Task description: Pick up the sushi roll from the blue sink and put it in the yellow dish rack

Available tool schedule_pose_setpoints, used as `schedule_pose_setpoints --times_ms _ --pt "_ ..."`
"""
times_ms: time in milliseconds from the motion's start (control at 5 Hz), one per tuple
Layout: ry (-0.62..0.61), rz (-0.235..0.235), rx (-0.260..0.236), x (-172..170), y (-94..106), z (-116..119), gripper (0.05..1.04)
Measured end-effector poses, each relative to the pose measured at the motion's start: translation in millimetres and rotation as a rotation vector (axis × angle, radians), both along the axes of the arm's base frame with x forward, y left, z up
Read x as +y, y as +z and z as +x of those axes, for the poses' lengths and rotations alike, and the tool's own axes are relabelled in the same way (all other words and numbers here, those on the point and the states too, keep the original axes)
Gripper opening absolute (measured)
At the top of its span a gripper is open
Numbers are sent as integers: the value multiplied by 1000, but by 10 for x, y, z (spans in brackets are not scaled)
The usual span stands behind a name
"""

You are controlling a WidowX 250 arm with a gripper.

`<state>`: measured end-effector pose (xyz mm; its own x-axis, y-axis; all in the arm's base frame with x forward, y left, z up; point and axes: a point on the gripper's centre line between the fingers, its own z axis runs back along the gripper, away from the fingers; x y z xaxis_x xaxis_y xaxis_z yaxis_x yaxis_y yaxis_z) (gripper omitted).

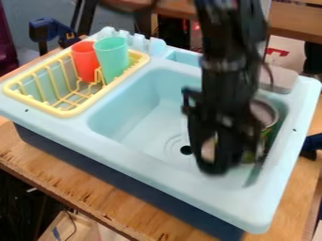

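Black robot arm over a toy sink, entering from the top and hanging down across the right-hand half of the basin. Hand low over the basin, between the drain and the right wall, blurred; open, closed or gripping: impossible to tell. Pale, rounded object visible through the dark outline of the hand, with contact or grip likewise uncertain. Note the round, metal-rimmed can inside the basin, close to the right wall, partly behind the arm and apparently greenish along the side. Stage of the work, as judged from this arrangement: hand already down among the objects near the right wall; can still to be cleared from the basin, if intended for removal; no sign of a secured grip, and completion impossible to confirm. At the left end of the sink, a yellow dish rack, with a red cup and a green cup side by side near its far edge. At the far right corner, a grey, flat piece on the rim. Beneath the sink, a wooden table, with a blue clamp beyond the far left corner.
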<state>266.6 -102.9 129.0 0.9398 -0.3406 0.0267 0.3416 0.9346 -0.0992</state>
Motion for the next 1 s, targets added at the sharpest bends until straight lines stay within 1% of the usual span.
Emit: schedule_pose_setpoints --times_ms 200,400,600,800,1000 --pt "-12 -36 -89 217 436 -47 536" --pt "9 -33 -106 490 703 -164 536" --pt "67 2 -88 863 781 -183 536" --pt "144 30 -101 1225 772 -70 536" --pt "196 57 -91 1526 679 30 536"
